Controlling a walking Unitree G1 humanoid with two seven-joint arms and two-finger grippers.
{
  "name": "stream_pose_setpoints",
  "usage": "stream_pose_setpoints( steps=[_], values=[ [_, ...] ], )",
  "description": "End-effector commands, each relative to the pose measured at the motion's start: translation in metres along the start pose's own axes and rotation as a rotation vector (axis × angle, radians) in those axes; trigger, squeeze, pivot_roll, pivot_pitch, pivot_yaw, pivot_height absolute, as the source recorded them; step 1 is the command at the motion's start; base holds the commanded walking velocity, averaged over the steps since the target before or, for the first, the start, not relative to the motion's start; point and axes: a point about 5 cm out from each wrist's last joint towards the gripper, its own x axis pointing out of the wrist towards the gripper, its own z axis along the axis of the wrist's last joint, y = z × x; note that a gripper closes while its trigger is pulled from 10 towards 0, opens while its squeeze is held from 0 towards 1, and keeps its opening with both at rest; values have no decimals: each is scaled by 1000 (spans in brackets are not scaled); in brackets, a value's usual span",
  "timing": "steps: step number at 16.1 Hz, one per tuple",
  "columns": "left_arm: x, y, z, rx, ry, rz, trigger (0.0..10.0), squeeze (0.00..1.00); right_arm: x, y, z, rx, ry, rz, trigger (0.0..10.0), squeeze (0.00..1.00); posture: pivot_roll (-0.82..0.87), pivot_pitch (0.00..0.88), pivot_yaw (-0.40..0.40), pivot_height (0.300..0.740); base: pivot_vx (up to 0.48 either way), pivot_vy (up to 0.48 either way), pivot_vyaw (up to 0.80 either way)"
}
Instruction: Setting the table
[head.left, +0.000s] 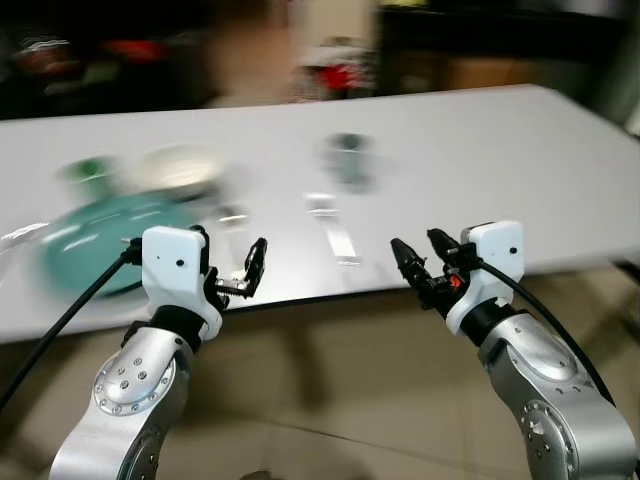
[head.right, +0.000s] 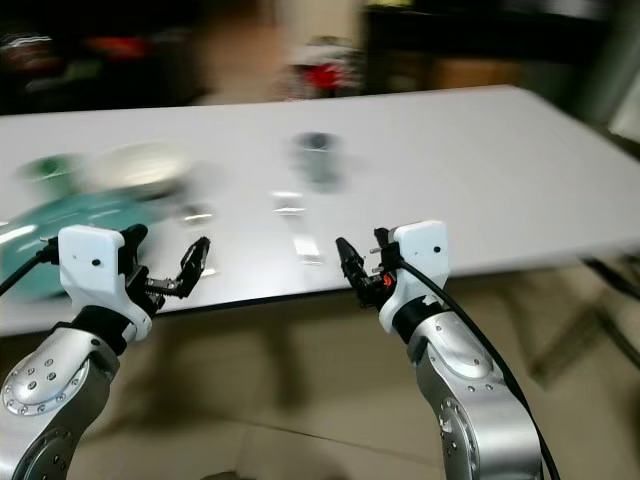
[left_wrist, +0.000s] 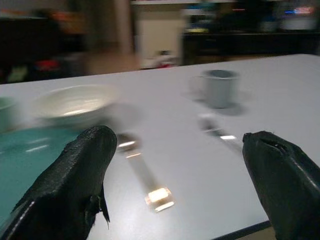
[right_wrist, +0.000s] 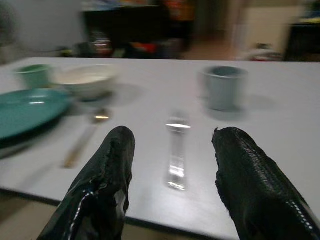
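Left gripper (head.left: 228, 262) wide, empty, spoon (left_wrist: 142, 172) ahead. Right gripper (right_wrist: 172, 165) wide, empty, fork (right_wrist: 176, 150) ahead, mug (right_wrist: 223, 87) beyond.

Table: you face a long white top (head.left: 500, 180) that runs from 9 o'clock to 3 o'clock, with a dark near edge.
Floor: you see beige tiles (head.left: 350, 400) under it at 6 o'clock, with a table leg (head.right: 600, 320) at 4 o'clock.
Back of room: dark furniture (head.left: 500, 50) at 1 o'clock, blurred.
Doorway: a pale gap (head.left: 335, 30) at 12 o'clock, with red clutter (head.left: 335, 75) below it.
Light: soft glare on the top.
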Motion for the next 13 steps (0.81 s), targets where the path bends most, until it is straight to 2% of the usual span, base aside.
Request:
stream_pose_setpoints(
  steps=[1, 7, 11, 13],
  values=[
    [0, 2, 1, 11, 5, 8, 10000, 0, 1, 3, -2, 15, 14, 20, 10000, 0, -49, 0, 46, 740, 0, 0, 800],
    [1, 0, -1, 12, 19, -2, 10000, 0, 0, 4, -6, 38, 35, 48, 10000, 0, -54, 4, 53, 740, 0, 0, 800],
    [1, -1, -1, 43, 20, -4, 10000, 0, 0, 6, -6, 34, 41, 77, 10000, 0, -53, 6, 51, 740, 0, 0, 800],
    [1, -1, -2, 18, 23, 4, 10000, 0, 1, 6, -6, 33, 44, 84, 10000, 0, -52, 9, 50, 740, 0, 0, 800]
  ],
)
